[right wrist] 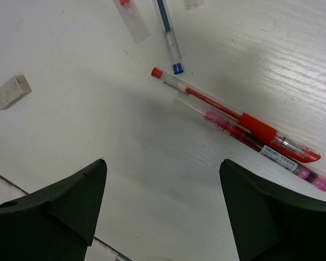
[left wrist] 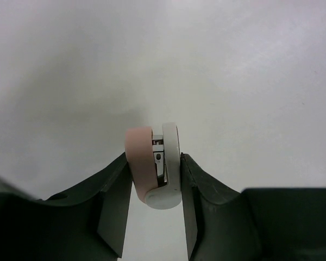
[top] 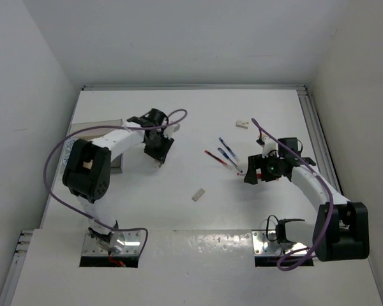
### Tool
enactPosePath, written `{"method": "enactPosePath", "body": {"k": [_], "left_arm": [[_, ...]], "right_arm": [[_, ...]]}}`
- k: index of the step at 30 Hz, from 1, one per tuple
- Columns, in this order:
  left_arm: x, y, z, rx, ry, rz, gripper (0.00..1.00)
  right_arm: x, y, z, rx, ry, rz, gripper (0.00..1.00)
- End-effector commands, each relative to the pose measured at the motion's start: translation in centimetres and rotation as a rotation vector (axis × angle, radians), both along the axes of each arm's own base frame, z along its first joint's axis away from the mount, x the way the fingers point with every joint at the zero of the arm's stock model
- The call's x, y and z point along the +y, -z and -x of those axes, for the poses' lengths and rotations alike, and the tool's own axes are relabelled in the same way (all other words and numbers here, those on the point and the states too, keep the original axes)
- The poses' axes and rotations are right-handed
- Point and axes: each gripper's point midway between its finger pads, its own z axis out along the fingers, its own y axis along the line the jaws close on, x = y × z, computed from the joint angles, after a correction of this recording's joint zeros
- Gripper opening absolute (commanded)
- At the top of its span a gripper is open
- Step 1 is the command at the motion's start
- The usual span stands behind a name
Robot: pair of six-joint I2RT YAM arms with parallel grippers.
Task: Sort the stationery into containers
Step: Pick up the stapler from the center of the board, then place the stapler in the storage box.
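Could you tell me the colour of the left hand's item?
A pink-white piece; left wrist view.

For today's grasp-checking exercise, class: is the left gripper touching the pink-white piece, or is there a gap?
Touching. The left wrist view shows the pink-white piece wedged between the left gripper's fingers, one pressed against each side.

Pink-white piece (left wrist: 152,169) pinched between fingers (left wrist: 111,209); two red pens (right wrist: 252,126) touching; clear box (top: 89,127) perhaps far left.

The pink-white piece (left wrist: 154,174) is showing one pale pink half and one white half (grey metal between). The red pen (right wrist: 244,120) is displaying a red grip on a clear barrel; the blue pen (right wrist: 169,32) is showing a blue tip. The eraser (right wrist: 10,92) is appearing beige.
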Motion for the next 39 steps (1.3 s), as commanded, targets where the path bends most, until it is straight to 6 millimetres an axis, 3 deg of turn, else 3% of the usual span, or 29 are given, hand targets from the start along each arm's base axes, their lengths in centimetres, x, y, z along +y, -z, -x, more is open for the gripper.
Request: {"method": "enactPosePath", "body": {"k": [1,4,8,11,20,31,39], "left_arm": [[3.8,-7.0,-4.3,-0.186,-0.079,0.048,0.32],[7.7,-11.4,-6.8,-0.282,-0.174,0.041,0.32],[13.3,-13.9,-8.5,-0.308,-0.299,0.004,0.32],[18.9,-13.8,-8.3,-0.293,-0.395,-0.024,0.31],[26.1,-11.3,-6.8,-0.226,-0.487,-0.076,0.33],[28.2,-6.3,-5.7,-0.117,-0.527,-0.124,0.35],[29.4,-4.4,-5.1,-0.071,-0.575,-0.172,0.38]], "right_arm": [[0.2,-1.3,-1.6,-0.063,-0.019,-0.008,0.83],[0.3,-1.7,-1.9,-0.067,-0.023,-0.013,0.83],[0.5,-2.2,-2.6,-0.073,-0.023,-0.03,0.83],[0.7,-2.2,-2.9,-0.08,-0.025,-0.038,0.83],[0.8,-1.2,-2.5,-0.065,-0.029,-0.042,0.83],[0.7,-0.5,-2.4,-0.047,-0.031,-0.04,0.83],[0.7,-0.3,-2.3,-0.034,-0.032,-0.036,0.83]]}}
